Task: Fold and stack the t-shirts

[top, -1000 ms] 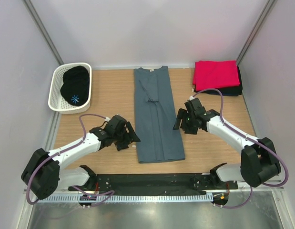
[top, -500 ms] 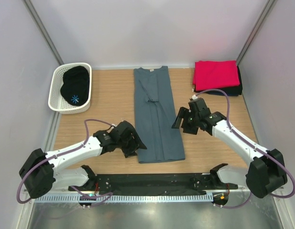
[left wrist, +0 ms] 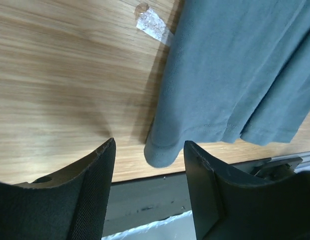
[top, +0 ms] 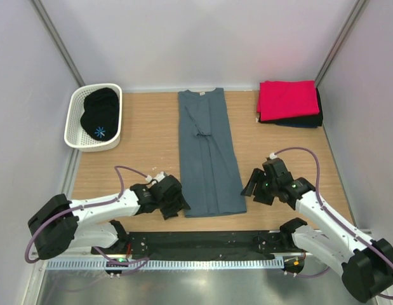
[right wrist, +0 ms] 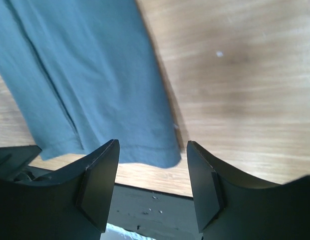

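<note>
The slate blue-grey t-shirt (top: pixel 207 155), folded into a long strip, lies flat at the middle of the table (top: pixel 142 136), hem near. Soft, limp and light, it is best pinched at both near hem corners, I judge. The left fingers (left wrist: pixel 92 195) and right fingers (right wrist: pixel 99 182) stand apart, empty, one pair straddling each corner.

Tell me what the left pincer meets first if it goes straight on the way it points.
Probably the near left corner of the blue-grey t-shirt, framed between the open fingers of the left pincer in the wrist view, on the table. Depth is unclear.
</note>
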### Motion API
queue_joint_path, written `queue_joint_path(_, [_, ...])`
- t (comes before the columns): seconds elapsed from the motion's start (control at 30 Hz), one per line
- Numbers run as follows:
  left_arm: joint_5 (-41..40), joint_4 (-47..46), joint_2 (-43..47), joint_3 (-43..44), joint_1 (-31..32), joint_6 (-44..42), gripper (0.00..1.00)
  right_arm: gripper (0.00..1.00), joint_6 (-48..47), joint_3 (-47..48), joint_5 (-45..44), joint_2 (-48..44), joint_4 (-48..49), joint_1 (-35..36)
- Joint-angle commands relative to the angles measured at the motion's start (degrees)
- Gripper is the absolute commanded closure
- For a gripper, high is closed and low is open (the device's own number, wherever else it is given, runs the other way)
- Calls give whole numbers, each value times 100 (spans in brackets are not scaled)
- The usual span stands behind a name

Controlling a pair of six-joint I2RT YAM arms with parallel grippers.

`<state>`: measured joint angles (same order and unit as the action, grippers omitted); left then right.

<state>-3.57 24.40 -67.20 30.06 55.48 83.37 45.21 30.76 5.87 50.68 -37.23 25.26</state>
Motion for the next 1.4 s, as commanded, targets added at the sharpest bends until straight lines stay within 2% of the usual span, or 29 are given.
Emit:
queue_joint_path(0.0, [-275, -507, -188, 69, 181, -23, 43, 38, 330, -368, 230, -312, -82, -21])
queue_joint_path(0.23, [-548, -656, -487, 131, 490, 100, 43, 42, 164, -580, 186, -365, -364, -21])
queue_joint_path(0.5, [-557, -648, -733, 210, 498, 205, 46, 48, 181, -774, 573, -243, 85, -12])
queue_joint_path(0.83, [-697, 256, -680, 263, 498, 399, 48, 47, 321, -861, 705, -137, 286, -21])
queue_joint_path(1.0, [-636, 346, -707, 237, 498, 417, 49, 47, 401, -923, 802, -58, 445, -21])
queue_joint_path(1.3, [-583, 381, -812, 245, 498, 303, 62, 48, 445, -1037, 758, 47, 585, -21])
queue_joint_path(1.37, [-531, 398, -909, 298, 498, 232, 68, 49, 445, -1037, 819, 118, 673, -21])
